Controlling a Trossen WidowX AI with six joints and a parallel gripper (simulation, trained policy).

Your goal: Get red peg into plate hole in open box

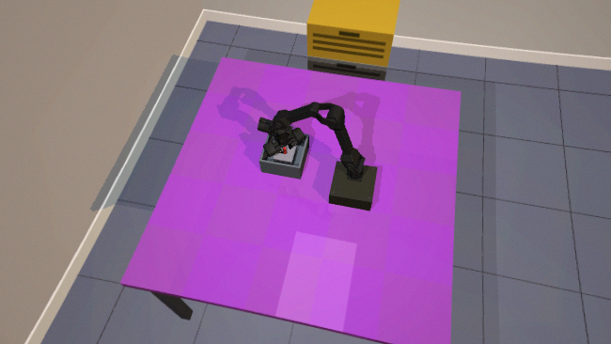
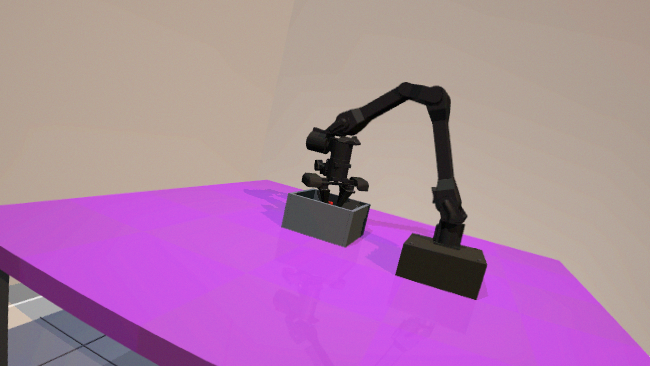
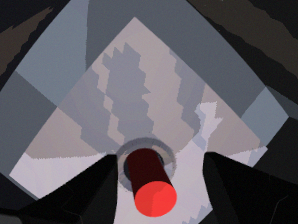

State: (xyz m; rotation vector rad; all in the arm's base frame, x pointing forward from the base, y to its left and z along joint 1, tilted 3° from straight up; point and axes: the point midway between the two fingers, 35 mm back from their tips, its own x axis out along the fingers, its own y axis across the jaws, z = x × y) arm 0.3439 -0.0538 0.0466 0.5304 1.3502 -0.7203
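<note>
The red peg (image 1: pixel 284 150) (image 2: pixel 330 203) (image 3: pixel 155 198) stands in the hole of the pale plate (image 1: pixel 284 159) (image 3: pixel 165 90) at the bottom of the grey open box (image 1: pixel 280 170) (image 2: pixel 317 220). In the wrist view its bright top faces the camera and its lower end is inside the round hole ring (image 3: pixel 171 156). How deep it sits is hard to tell. My gripper (image 1: pixel 285 147) (image 2: pixel 333 202) (image 3: pixel 161 163) is open, with its fingers down inside the box, one on each side of the peg, and gaps show between them and the peg.
The box walls stand around the fingers on all sides. The arm's dark base block (image 1: pixel 352 190) (image 2: pixel 440 267) is to the right of the box on the purple table (image 1: pixel 226 263) (image 2: pixel 200 280). A yellow drawer cabinet (image 1: pixel 350 42) stands beyond the table's back edge.
</note>
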